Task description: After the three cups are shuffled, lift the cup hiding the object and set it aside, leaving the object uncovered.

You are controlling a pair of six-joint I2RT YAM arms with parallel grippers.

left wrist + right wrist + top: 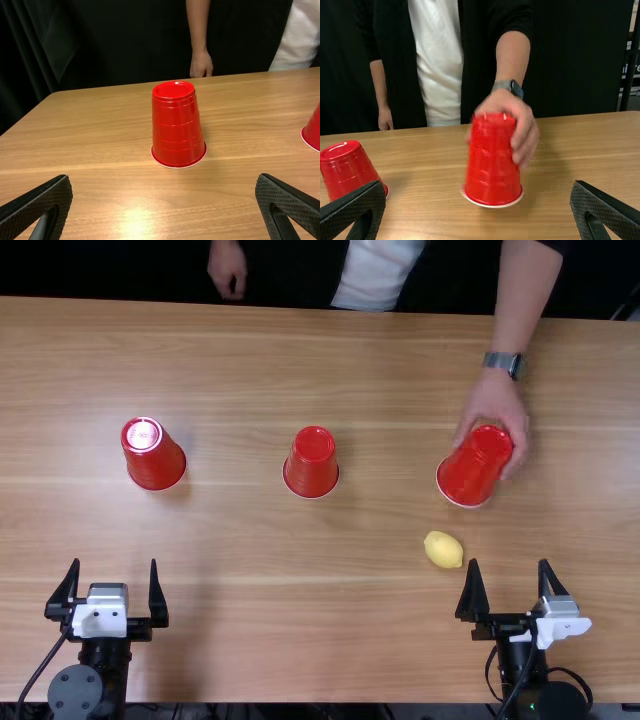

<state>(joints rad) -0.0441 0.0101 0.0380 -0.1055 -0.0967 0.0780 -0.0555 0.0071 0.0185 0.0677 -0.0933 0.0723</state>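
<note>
Three red cups stand upside down in a row across the table: the left cup, the middle cup and the right cup. A person's hand grips the right cup from the far side. A small yellow lemon-like object lies uncovered on the wood, just nearer than the right cup. My left gripper is open at the near edge, facing the left cup. My right gripper is open at the near edge, its fingers facing the right cup, close to the yellow object.
The person stands across the table, with the other hand hanging by the far edge. Bare wooden table lies between the cups and around them.
</note>
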